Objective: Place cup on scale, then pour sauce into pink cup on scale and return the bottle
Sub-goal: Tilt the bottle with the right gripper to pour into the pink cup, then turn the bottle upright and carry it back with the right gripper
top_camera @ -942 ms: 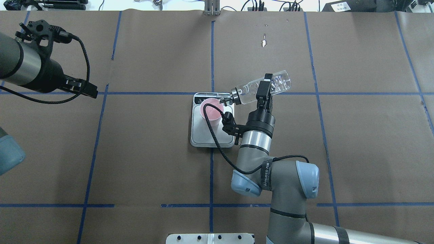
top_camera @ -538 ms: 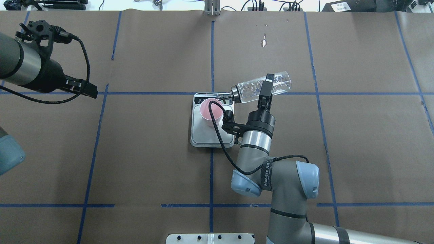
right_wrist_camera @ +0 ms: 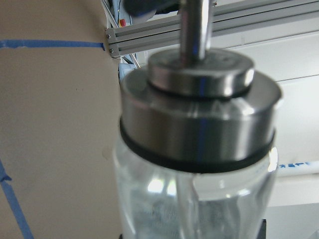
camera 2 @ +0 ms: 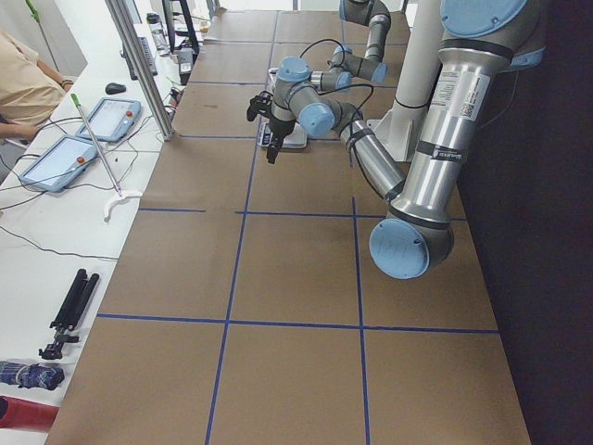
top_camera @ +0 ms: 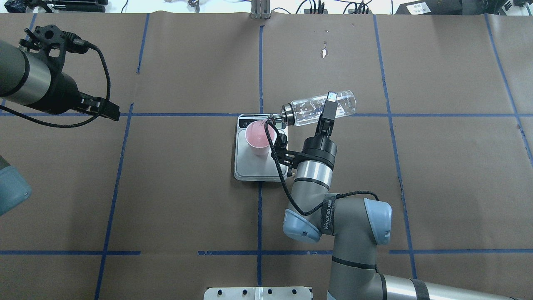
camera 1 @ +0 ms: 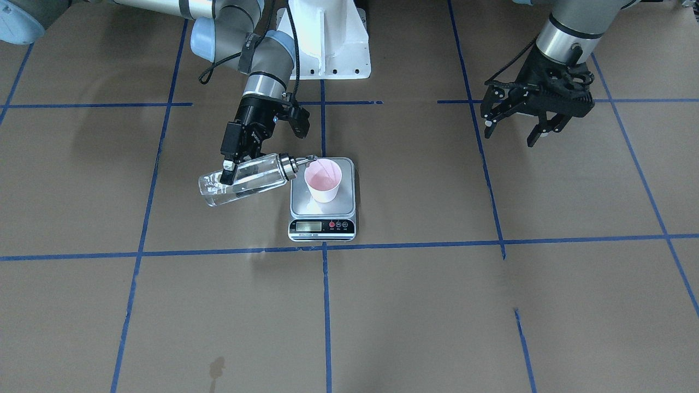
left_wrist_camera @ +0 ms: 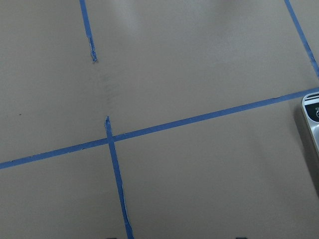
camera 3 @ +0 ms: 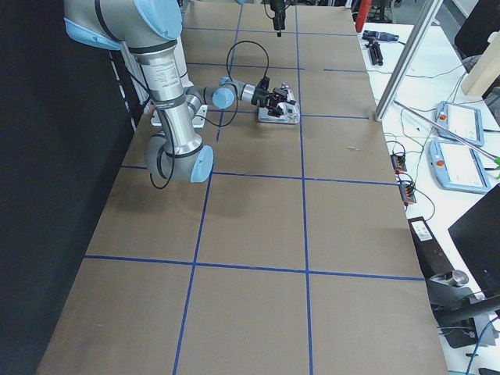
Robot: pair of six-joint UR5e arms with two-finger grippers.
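One blue-taped brown table [top_camera: 187,187]: right jaws clamp the bottle [top_camera: 306,109], left jaws apart.

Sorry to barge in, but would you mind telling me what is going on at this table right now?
The right gripper has its jaws shut on the bottle, which is tipped nearly onto its side with its spout at the rim of the pink cup. The cup stands on the scale. This looks like the pouring step, though I cannot tell whether liquid is flowing. The left gripper hangs well off to the side, jaws open and empty.
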